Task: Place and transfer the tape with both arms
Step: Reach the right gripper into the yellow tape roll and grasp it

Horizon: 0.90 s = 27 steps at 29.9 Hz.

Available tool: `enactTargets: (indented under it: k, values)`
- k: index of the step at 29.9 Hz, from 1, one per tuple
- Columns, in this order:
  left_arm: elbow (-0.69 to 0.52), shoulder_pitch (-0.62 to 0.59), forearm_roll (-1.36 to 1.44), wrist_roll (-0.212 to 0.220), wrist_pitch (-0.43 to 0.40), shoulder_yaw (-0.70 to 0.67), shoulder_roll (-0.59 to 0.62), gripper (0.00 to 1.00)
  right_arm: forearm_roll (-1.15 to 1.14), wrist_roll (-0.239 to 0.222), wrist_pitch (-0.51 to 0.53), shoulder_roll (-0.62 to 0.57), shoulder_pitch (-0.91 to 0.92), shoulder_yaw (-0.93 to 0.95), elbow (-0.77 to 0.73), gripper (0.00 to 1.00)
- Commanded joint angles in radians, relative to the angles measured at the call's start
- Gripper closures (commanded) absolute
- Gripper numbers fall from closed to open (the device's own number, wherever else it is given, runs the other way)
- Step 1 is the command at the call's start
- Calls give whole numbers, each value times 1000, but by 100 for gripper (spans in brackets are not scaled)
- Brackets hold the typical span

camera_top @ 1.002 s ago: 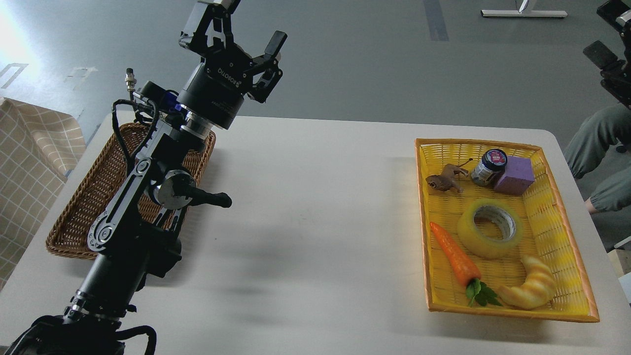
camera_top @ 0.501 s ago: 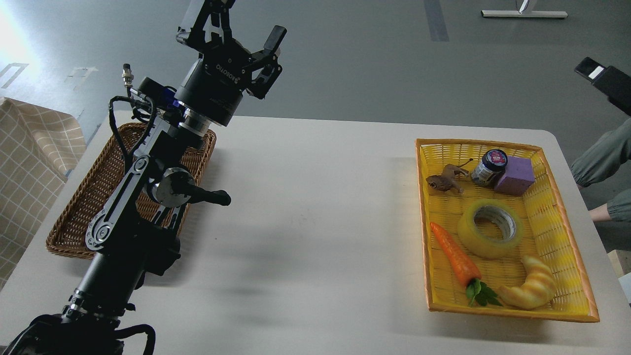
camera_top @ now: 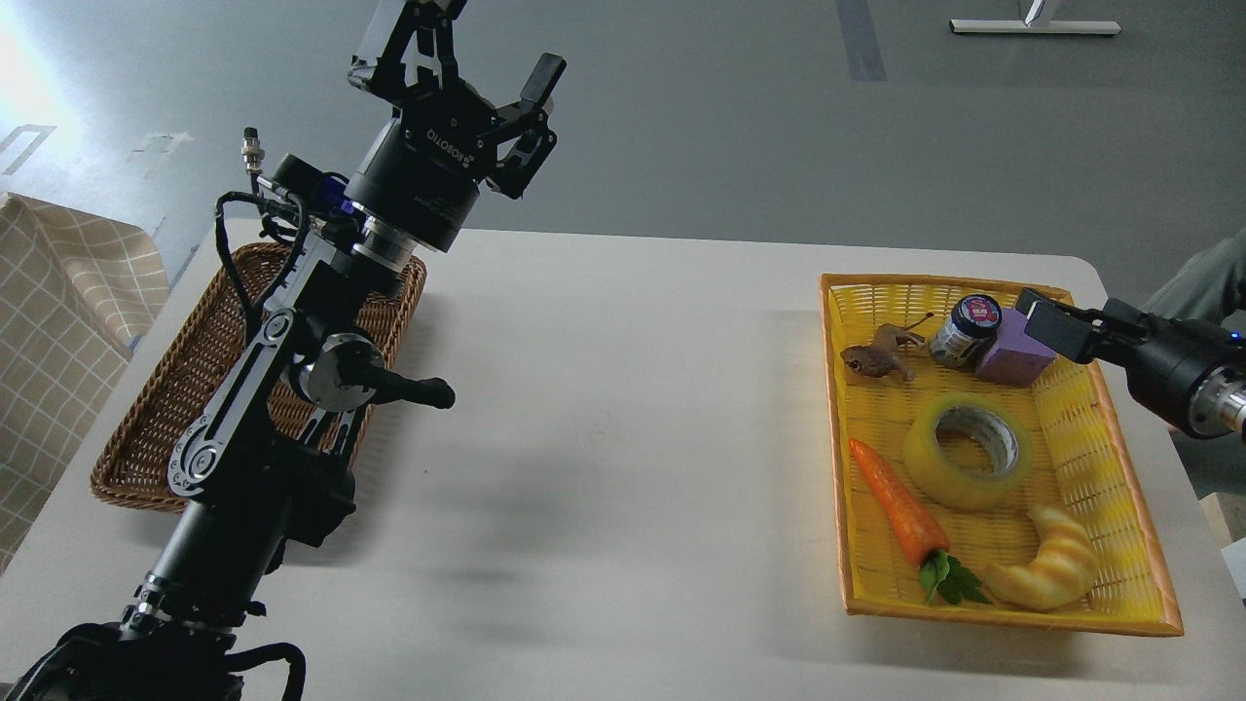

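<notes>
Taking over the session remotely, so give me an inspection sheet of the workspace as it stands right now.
Surface: white table, bare in the middle.
Job's things: tape lying flat in the yellow tray, untouched.
Clutter: carrot, croissant, toy animal, small jar and purple block share the tray; wicker basket at left.
Grippers: left claw raised above the table's far edge, open, empty; right claw entering over the tray beside the purple block, seen end-on, state unclear.
Cables: black cable looped on the left arm, over the basket.
Surroundings: grey floor, checked cloth at left.
</notes>
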Motion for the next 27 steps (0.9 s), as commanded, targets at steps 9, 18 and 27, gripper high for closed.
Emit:
enactTargets:
  k: [9,18,27]
  values:
    - [0,-1,0,0,0,0,-1,2,-13,-46,0,31,-90,0,11,4]
    - [0,6,0,0,0,0,-1,2,-82,-46,0,44,-113,-8,9,4]
    - [2,4,0,0,0,0,4,2,-121,-46,0,45,-83,-88,-4,4]
